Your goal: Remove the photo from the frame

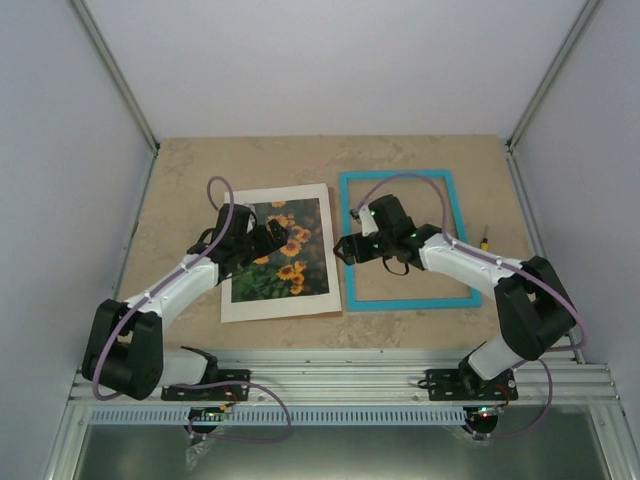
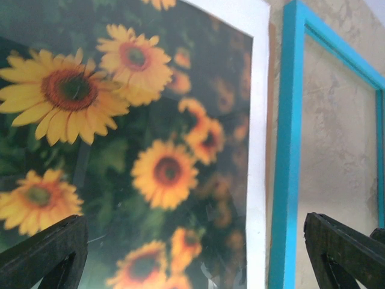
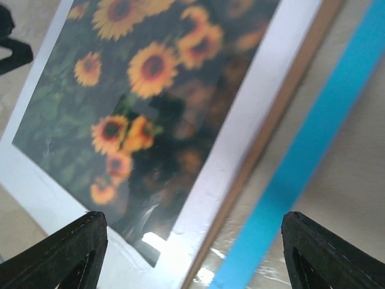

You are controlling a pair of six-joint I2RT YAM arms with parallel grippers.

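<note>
The photo (image 1: 285, 250) of orange-yellow flowers on dark leaves lies flat on the table, left of centre, on a white sheet (image 1: 275, 305) with a brown board edge (image 3: 283, 108) showing under it. Just to its right lies the turquoise frame (image 1: 400, 178), with bare table showing through its opening. My left gripper (image 1: 268, 238) hovers open over the photo (image 2: 150, 174), its fingers (image 2: 42, 253) spread wide with nothing between them. My right gripper (image 1: 345, 250) hangs open above the gap between the photo (image 3: 150, 90) and the frame's left bar (image 3: 313, 144), holding nothing.
A small yellow-and-black tool (image 1: 484, 240) lies right of the frame. White walls close in the table on the left, back and right. The arm bases sit on a metal rail (image 1: 340, 385) at the near edge.
</note>
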